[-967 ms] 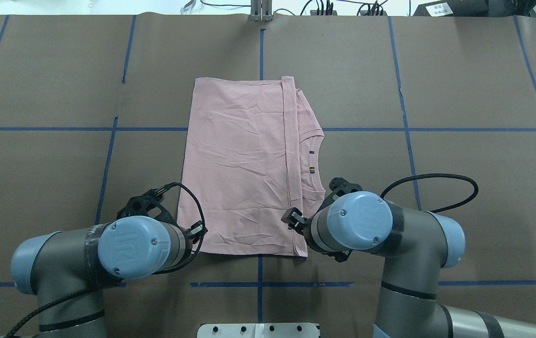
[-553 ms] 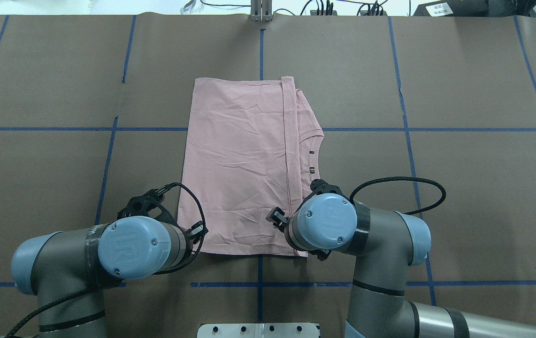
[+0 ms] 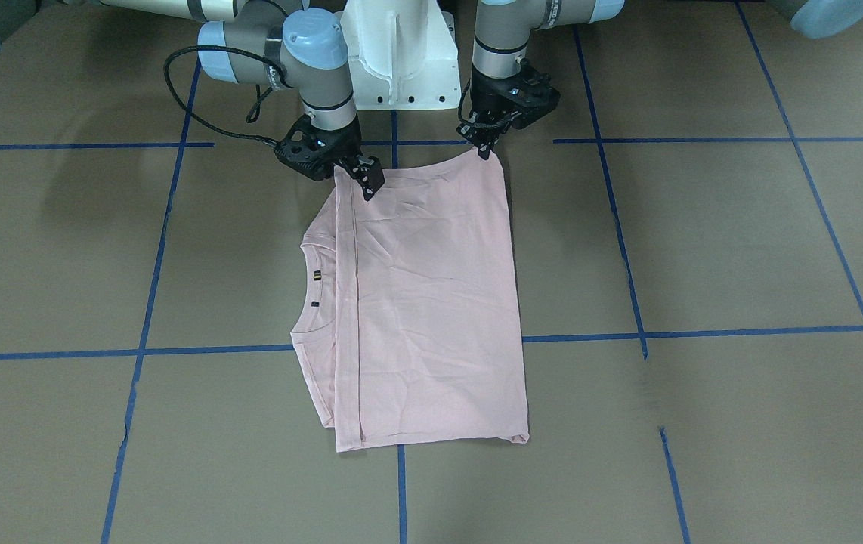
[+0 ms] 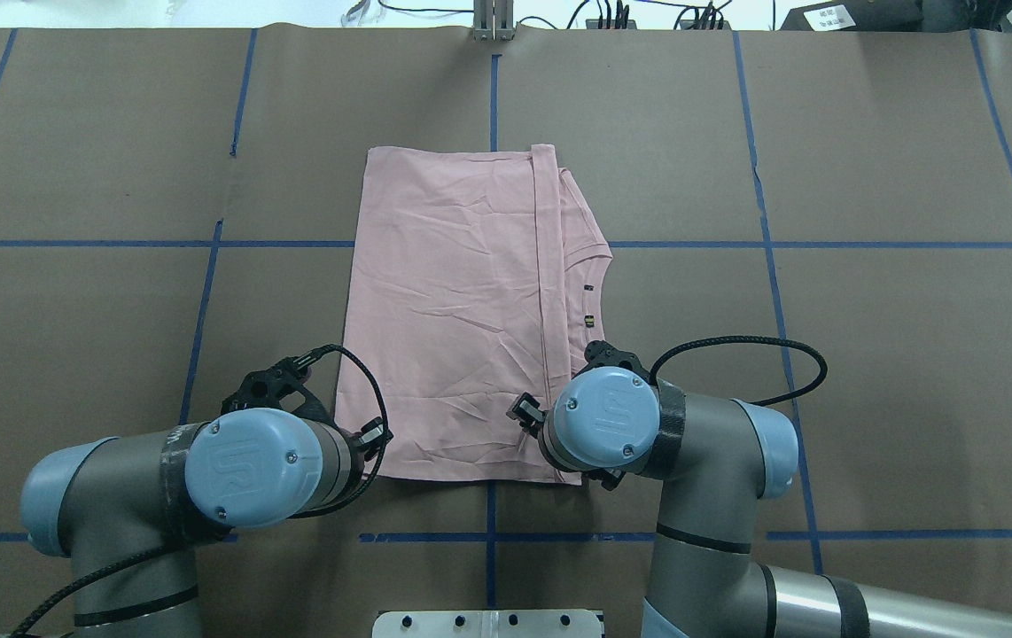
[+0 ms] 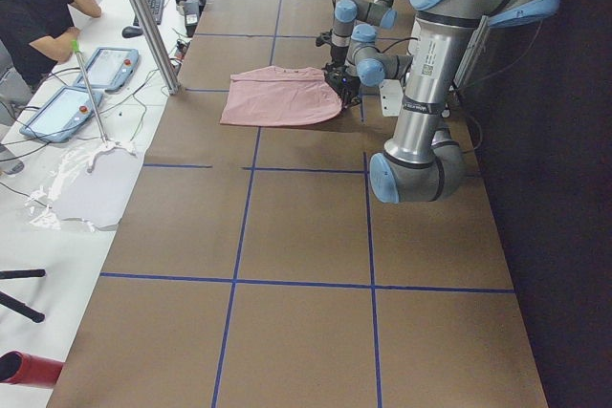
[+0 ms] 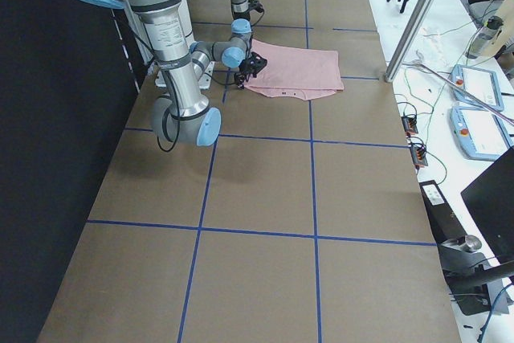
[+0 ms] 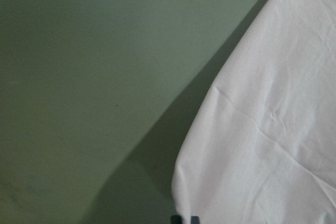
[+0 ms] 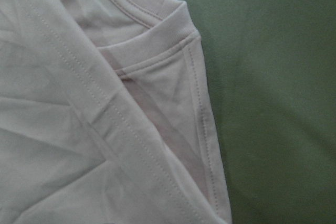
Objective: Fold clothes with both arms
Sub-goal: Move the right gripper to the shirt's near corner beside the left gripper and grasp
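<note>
The clothes (image 4: pixel 462 310) are one pale pink T-shirt, folded into a tall rectangle with its plain side up, flat on the brown table (image 4: pixel 116 177). Its ribbed neck (image 4: pixel 590 266) peeks out on the right. The front-facing view shows the T-shirt (image 3: pixel 431 302) with my left gripper (image 3: pixel 484 146) shut on its near corner. In the left wrist view the cloth edge (image 7: pixel 210 129) runs down to the fingertips. My right gripper (image 3: pixel 367 180) hovers open over the other near corner, by the folded sleeve (image 8: pixel 199 129). From overhead, the wrists cover most of the left gripper (image 4: pixel 373 436) and the right gripper (image 4: pixel 524 411).
The white pedestal (image 3: pixel 401 53) stands between the arms at the table's near edge. Blue tape lines (image 4: pixel 205 292) grid the brown surface. In the left side view a person (image 5: pixel 38 16) sits beyond the table by a metal post (image 5: pixel 143 16) and control tablets (image 5: pixel 67 107).
My right arm has swung left, bringing its gripper over the shirt's near right corner. The left arm and the shirt have stayed put.
</note>
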Tool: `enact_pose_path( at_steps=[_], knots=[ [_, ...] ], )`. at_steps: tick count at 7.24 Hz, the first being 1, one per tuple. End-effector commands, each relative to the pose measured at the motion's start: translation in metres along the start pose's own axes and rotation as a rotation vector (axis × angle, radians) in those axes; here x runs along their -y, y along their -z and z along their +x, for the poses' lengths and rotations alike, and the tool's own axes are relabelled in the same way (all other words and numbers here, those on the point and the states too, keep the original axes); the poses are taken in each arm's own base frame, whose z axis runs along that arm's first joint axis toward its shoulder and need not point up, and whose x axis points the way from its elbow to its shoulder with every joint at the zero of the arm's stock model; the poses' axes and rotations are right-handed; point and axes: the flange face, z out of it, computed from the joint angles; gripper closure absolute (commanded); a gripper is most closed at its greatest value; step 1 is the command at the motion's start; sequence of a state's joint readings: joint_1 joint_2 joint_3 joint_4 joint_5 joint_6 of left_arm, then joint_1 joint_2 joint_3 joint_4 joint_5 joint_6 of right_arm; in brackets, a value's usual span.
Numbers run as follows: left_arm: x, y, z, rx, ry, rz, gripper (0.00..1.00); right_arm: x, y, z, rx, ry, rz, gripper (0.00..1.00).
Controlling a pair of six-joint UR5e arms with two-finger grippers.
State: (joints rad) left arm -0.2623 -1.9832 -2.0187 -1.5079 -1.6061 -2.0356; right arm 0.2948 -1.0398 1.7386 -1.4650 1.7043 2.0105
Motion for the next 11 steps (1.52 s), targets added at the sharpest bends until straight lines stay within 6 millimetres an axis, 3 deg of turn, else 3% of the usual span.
enact_pose_path(
  at_steps=[1, 4, 6, 9, 11],
  knots=[
    [0.0, 0.0, 0.0, 0.0, 0.0, 0.0, 1.0, 0.003, 0.0, -0.001, 0.0, -0.002, 0.004, 0.03],
    [0.001, -0.001, -0.001, 0.002, 0.0, 0.001, 1.0, 0.004, 0.002, 0.0, 0.002, -0.004, 0.002, 0.07],
    [0.001, -0.001, -0.002, 0.004, 0.0, 0.002, 1.0, 0.005, 0.002, 0.0, 0.002, -0.006, 0.004, 0.22],
    [0.0, 0.0, 0.0, 0.0, 0.0, 0.002, 1.0, 0.006, 0.002, 0.001, -0.003, -0.006, 0.005, 1.0],
    [0.001, -0.002, -0.002, 0.006, 0.0, 0.005, 1.0, 0.008, 0.012, -0.003, 0.012, -0.007, -0.001, 1.0]
  ],
)
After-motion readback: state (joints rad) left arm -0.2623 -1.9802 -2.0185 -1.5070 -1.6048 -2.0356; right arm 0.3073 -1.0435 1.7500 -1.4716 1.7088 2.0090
